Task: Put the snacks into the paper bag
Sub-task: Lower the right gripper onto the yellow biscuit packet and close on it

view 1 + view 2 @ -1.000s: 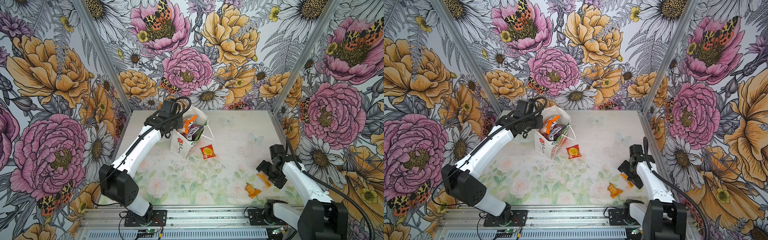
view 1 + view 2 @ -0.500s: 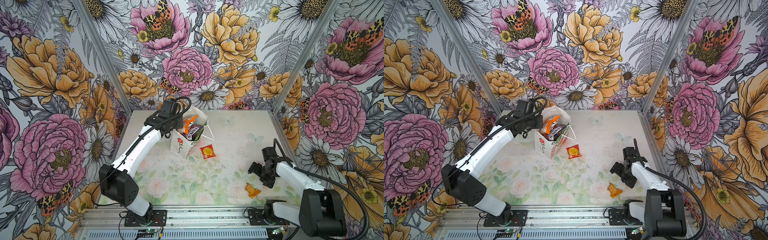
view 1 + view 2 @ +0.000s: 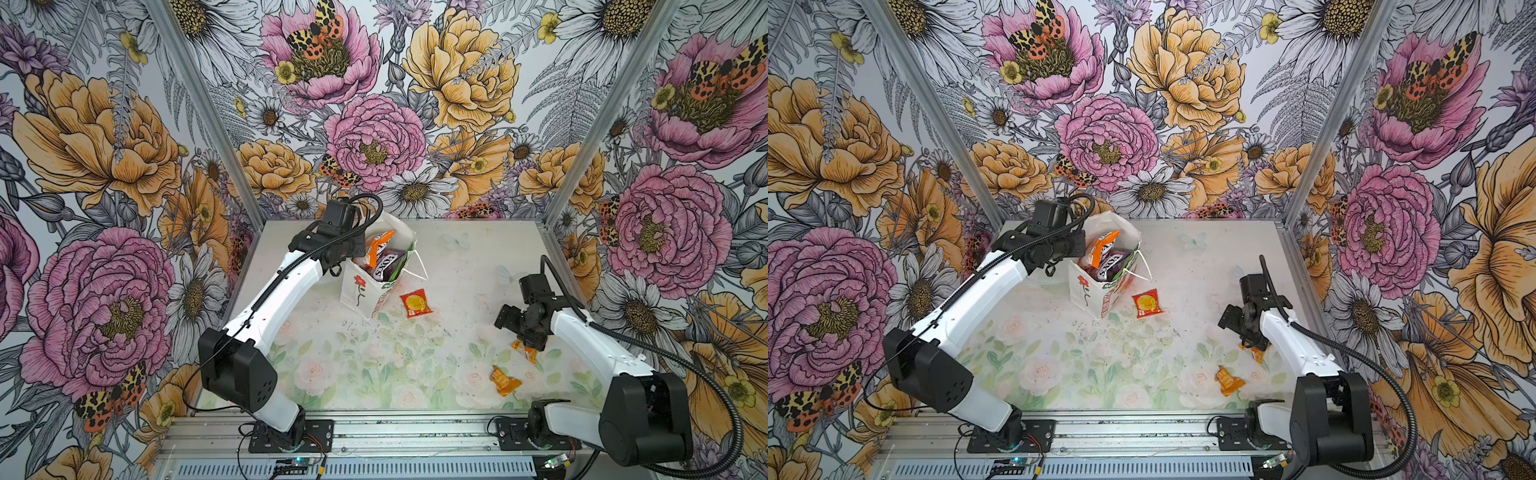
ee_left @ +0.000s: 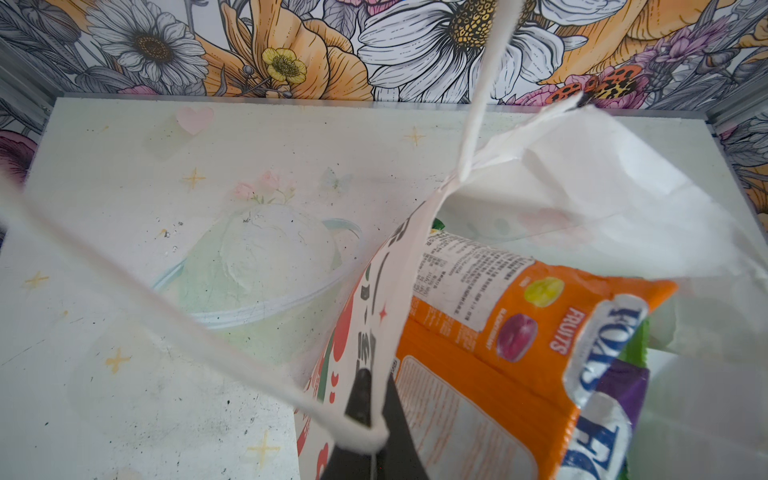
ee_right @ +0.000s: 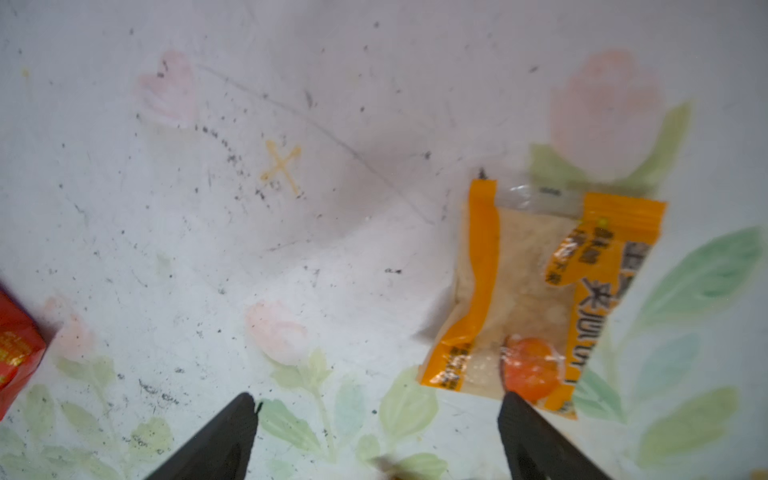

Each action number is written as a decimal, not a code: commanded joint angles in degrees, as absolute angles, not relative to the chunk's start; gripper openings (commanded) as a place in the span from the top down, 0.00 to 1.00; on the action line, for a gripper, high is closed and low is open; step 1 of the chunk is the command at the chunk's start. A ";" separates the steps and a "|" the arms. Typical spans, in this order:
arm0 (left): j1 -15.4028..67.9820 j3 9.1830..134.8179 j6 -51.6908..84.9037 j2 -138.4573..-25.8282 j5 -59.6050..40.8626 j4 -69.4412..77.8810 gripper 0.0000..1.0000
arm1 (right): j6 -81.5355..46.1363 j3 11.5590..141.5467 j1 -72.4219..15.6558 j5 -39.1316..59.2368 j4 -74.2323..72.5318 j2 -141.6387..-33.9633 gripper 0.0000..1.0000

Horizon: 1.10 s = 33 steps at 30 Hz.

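Read the table in the top views as a clock: twelve at the back wall, six at the arms' base rail.

The left gripper [image 4: 376, 388] is clamped fully closed. Its two black fingers [image 4: 358, 397] pinch the printed wall of the paper bag [image 4: 386, 291] at the rim. In both top views this claw is hidden behind its own wrist, on the bag's nine o'clock side. The bag stands at about eleven o'clock on the table [image 3: 340, 374], white with a red flower on its front and its mouth gaping. An orange packet [image 3: 379, 245] sticks up out of it. A purple FOX'S packet [image 3: 384, 269] lies against that packet toward five o'clock, with the edge of a green packet [image 4: 633, 340] beside it. A white cord handle [image 3: 420, 266] hangs off the bag's three o'clock edge.

The right gripper [image 5: 378, 401] is spread wide and grips nothing. It hangs low over the table at about four o'clock, pointing down. One fingertip [image 5: 523, 419] sits over the near edge of a small orange wrapper [image 5: 536, 291], and the other is out over bare table. I cannot tell whether the first one touches the wrapper. A second orange wrapper [image 3: 503, 379] lies near the first, at its seven o'clock. A red sachet [image 3: 415, 303] lies flat just beside the bag, at the bag's four o'clock, well apart from the right claw.
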<state>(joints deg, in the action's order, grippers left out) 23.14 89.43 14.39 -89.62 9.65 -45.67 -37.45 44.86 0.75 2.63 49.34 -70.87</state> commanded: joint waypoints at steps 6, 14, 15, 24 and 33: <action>23.60 90.08 13.18 -89.12 11.00 -41.91 1.00 | -35.54 44.92 19.02 2.96 49.25 -69.69 0.18; 23.67 90.21 13.25 -89.64 10.38 -42.18 1.00 | -36.86 38.84 25.33 11.95 41.49 -72.93 0.41; 23.64 90.28 13.27 -89.64 10.33 -42.14 1.00 | -36.76 38.56 24.97 12.66 40.95 -73.53 0.44; 23.63 90.32 13.15 -89.98 10.67 -42.26 1.00 | -38.78 37.25 15.96 11.43 37.88 -77.16 0.62; 23.64 90.30 13.01 -90.04 10.94 -42.27 1.00 | -40.24 35.60 11.90 12.39 34.89 -79.66 0.86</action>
